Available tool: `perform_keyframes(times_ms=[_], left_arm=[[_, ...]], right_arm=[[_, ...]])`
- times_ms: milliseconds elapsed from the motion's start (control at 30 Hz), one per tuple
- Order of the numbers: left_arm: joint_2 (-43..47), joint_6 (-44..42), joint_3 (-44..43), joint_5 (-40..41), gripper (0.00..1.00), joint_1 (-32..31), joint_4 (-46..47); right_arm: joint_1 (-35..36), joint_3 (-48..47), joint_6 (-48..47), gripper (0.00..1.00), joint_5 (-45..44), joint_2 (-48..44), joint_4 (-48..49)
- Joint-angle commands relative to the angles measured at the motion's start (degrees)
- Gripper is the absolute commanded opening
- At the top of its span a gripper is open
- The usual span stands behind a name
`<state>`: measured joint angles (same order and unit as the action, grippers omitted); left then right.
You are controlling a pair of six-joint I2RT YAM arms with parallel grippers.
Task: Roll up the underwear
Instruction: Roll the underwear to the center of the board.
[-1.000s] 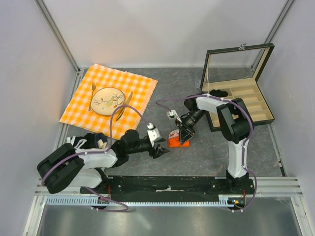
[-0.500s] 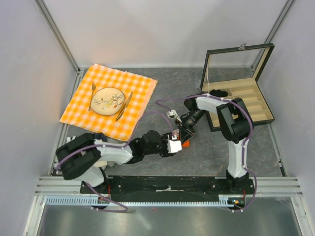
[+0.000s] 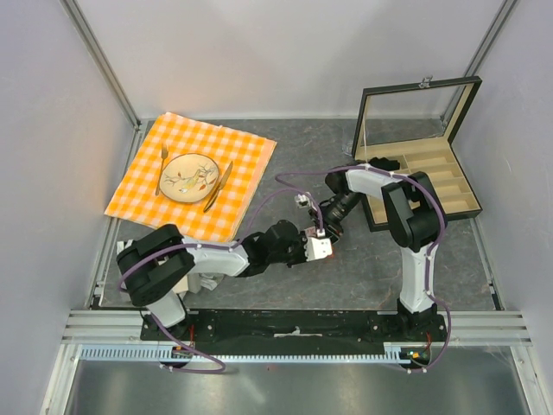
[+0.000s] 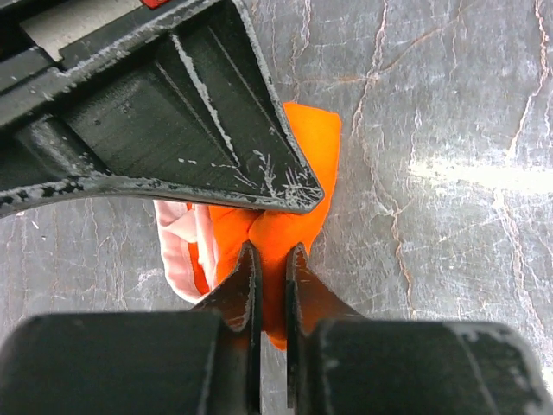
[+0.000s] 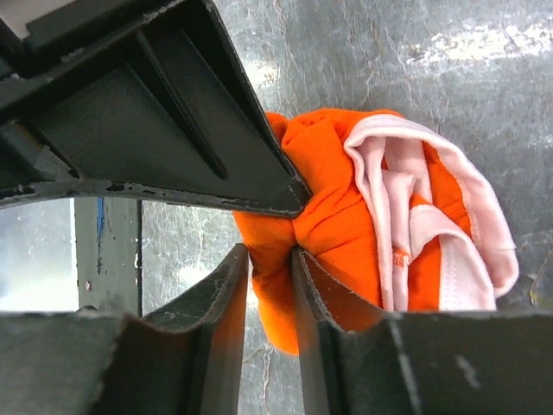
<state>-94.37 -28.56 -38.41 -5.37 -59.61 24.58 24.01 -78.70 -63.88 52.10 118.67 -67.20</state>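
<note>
Right now the underwear (image 5: pixel 346 199) sits bunched on the table (image 4: pixel 449 130) just left of the open box (image 3: pixel 436 173). My left gripper (image 4: pixel 272 251) and right gripper (image 5: pixel 270 252) each clench an orange fold, probably to keep the roll tight.

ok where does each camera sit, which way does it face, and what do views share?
Top external: fixed above and behind the bases, looking down on the table; both arms whole, left gripper and right gripper tip to tip mid-table.
Left wrist: on the left wrist, facing down its fingers, pinched on the underwear.
Right wrist: on the right wrist, facing down its fingers, also pinching it.
Shared: both wrist views show that underwear.
</note>
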Motion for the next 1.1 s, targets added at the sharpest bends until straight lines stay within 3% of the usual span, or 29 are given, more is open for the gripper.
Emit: perform_keyframes(times_ms=[0, 200, 400, 500, 700, 867, 1067], left_arm=[[-2.66, 7.98, -5.88, -2.52, 0.02, 3.7, -11.38], [-4.07, 14.66, -7.2, -13.25, 0.02, 7.75, -15.43], [-7.32, 20.72, -8.08, -21.78, 0.02, 12.06, -16.41], [-8.37, 22.84, -8.34, -23.72, 0.02, 13.73, -16.32], [-11.45, 26.53, -9.4, -26.45, 0.02, 16.19, -16.32], [-13.74, 27.94, -10.63, -27.06, 0.02, 16.99, -17.11], [-15.32, 30.22, -10.72, -27.5, 0.02, 18.04, -16.85]], right_arm=[[-0.01, 0.65, -1.34, 0.36, -2.71, -1.33, 1.11], [-3.09, 0.74, -1.69, 0.52, 0.99, -8.35, 0.58], [-6.69, 1.44, -2.3, 0.6, 3.09, -11.97, 0.67], [-7.49, 1.88, -0.99, 0.63, 3.36, -11.54, 2.42], [-7.49, 3.11, 10.16, 0.75, 2.4, -9.96, 11.99], [-7.05, 3.2, 20.61, 0.76, 1.0, -8.2, 19.73], [-5.82, 3.9, 23.45, 0.77, -4.62, -4.95, 23.25]])
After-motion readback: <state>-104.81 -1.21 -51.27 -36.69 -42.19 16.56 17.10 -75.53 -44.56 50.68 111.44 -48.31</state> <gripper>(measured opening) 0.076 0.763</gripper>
